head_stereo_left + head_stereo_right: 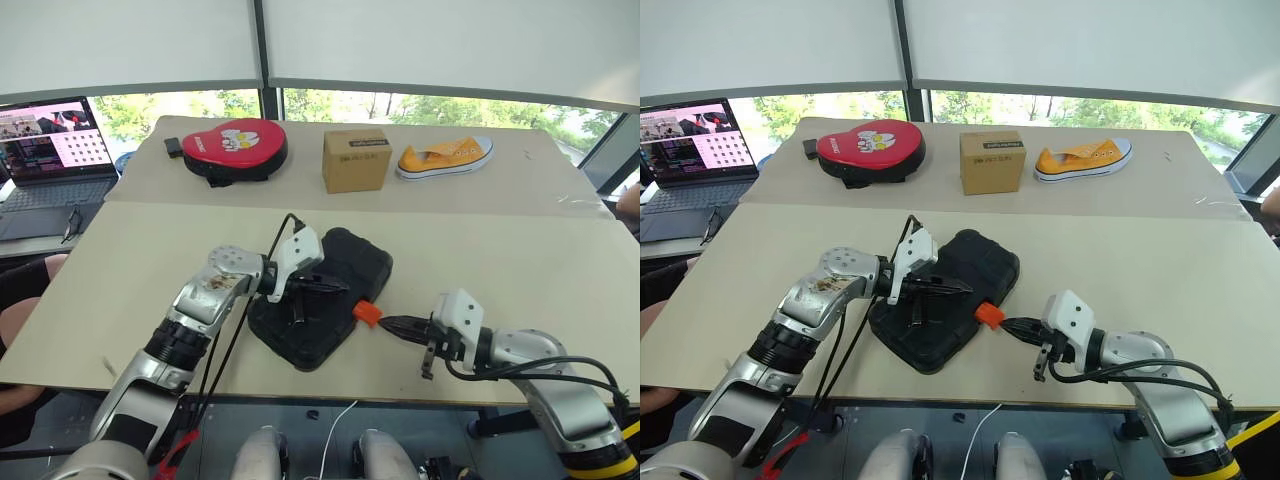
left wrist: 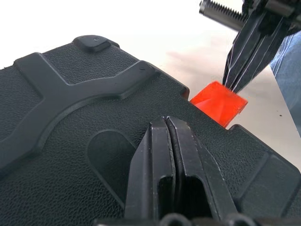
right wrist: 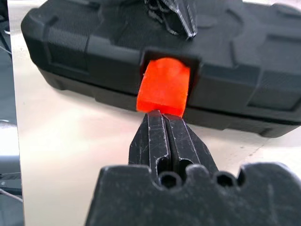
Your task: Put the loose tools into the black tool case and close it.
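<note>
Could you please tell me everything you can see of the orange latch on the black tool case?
The orange latch is a small, smooth, bright plastic flap set in a notch at the front edge of the closed black tool case. It sticks outward, tilted, not flush with the shell. The shut right gripper has its fingertips at the flap's free edge, apparently touching it; the shut left gripper rests on the lid behind.

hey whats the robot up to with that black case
The robot is closing up the black hard-plastic tool case on the beige table. The case lid is already down. The left hand, fingers shut, rests on top of the lid, while the right hand, also shut, has its tips at the small orange latch on the case's front edge, apparently to press it home.
</note>
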{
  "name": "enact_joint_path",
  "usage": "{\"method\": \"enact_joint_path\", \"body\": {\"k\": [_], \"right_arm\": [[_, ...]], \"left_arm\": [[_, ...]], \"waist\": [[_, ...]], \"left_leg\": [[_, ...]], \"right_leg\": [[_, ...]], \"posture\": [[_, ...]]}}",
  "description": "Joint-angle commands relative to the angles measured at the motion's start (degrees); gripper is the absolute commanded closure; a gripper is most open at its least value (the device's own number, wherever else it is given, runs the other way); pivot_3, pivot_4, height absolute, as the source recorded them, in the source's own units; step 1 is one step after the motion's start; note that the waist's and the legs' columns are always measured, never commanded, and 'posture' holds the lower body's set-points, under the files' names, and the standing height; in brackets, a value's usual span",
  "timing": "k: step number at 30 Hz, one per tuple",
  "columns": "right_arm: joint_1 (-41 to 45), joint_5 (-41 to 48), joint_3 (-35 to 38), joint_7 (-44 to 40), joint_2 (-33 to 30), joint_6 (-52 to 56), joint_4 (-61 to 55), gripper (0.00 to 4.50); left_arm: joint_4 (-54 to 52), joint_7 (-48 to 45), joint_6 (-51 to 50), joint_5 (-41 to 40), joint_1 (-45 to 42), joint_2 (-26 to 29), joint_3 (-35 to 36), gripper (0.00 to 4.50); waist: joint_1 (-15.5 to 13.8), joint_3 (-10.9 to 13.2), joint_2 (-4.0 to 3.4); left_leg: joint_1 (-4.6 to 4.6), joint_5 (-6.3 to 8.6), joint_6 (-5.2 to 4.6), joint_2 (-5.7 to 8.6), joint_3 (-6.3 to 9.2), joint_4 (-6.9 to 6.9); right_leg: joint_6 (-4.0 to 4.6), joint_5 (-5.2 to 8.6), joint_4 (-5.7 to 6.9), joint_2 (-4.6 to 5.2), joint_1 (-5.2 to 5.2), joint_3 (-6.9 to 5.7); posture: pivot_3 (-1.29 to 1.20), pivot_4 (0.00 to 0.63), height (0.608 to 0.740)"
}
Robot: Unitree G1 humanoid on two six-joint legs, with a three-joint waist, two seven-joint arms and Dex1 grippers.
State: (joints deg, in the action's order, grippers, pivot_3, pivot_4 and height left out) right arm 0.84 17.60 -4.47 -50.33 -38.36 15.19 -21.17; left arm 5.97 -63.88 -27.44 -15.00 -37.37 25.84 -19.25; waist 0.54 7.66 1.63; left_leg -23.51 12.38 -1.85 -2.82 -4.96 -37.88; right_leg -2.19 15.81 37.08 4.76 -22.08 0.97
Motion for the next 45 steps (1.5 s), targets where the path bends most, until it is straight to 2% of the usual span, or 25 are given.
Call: {"method": "enact_joint_path", "body": {"k": [1,7,13,17,25,40,45], "right_arm": [[0.8,-0.2,0.4,0.0,0.6,-2.1,-0.8,4.5],[1.4,-1.9,0.1,0.6,2.0,-4.2,0.4,4.5],[-2.0,1.1,3.1,-1.8,-0.9,-1.7,-3.2,4.5],[-0.6,2.6,3.6,-2.1,-1.5,-0.2,-3.4,4.5],[3.6,-1.3,-1.5,-1.6,2.4,-3.3,2.1,4.5],[6.2,-3.6,-3.0,0.0,8.7,-9.3,6.4,4.5],[6.2,-5.8,-4.0,-0.1,8.4,-8.4,7.8,4.5]], "left_arm": [[2.7,0.7,-2.6,2.6,2.9,1.0,-2.1,4.39],[3.0,1.1,-2.5,2.7,3.1,0.6,-2.1,4.39],[3.3,1.2,-2.5,2.7,3.6,0.6,-2.1,4.39],[3.4,1.2,-2.7,2.7,3.8,0.6,-2.2,4.39],[2.9,1.3,-3.3,2.6,4.6,0.7,-2.4,4.39],[1.7,1.6,-4.5,2.2,5.6,1.7,-1.8,4.39],[1.7,1.5,-4.8,2.3,5.6,1.7,-1.9,4.39]], "waist": [[0.0,0.0,0.0],[0.2,0.0,0.0],[0.1,0.0,-0.01],[0.1,0.0,-0.01],[0.1,0.0,-0.02],[0.5,0.0,-0.02],[0.6,0.0,-0.02]], "left_leg": [[0.0,0.0,0.0,0.0,0.0,0.0],[0.03,0.0,0.0,-0.02,0.0,0.0],[0.03,0.0,0.0,-0.02,-0.01,0.01],[0.08,0.0,0.0,-0.03,-0.02,0.01],[0.08,0.0,0.01,-0.03,-0.02,0.03],[0.19,0.01,0.01,-0.14,-0.03,0.07],[0.32,0.01,0.01,-0.15,0.04,0.09]], "right_leg": [[0.0,0.0,0.0,0.0,0.0,0.0],[0.01,-0.01,0.0,-0.02,0.01,0.01],[0.02,0.0,0.0,-0.03,0.02,0.04],[0.03,-0.01,-0.01,-0.03,0.04,0.06],[0.05,0.0,-0.01,-0.02,0.04,0.06],[0.13,-0.03,0.0,-0.19,0.03,0.19],[0.22,-0.09,0.0,-0.34,0.03,0.37]], "posture": [[0.0,0.15,0.74],[0.0,0.15,0.74],[0.0,0.15,0.74],[0.0,0.15,0.74],[0.0,0.15,0.74],[0.0,0.15,0.74],[0.0,0.15,0.74]]}}
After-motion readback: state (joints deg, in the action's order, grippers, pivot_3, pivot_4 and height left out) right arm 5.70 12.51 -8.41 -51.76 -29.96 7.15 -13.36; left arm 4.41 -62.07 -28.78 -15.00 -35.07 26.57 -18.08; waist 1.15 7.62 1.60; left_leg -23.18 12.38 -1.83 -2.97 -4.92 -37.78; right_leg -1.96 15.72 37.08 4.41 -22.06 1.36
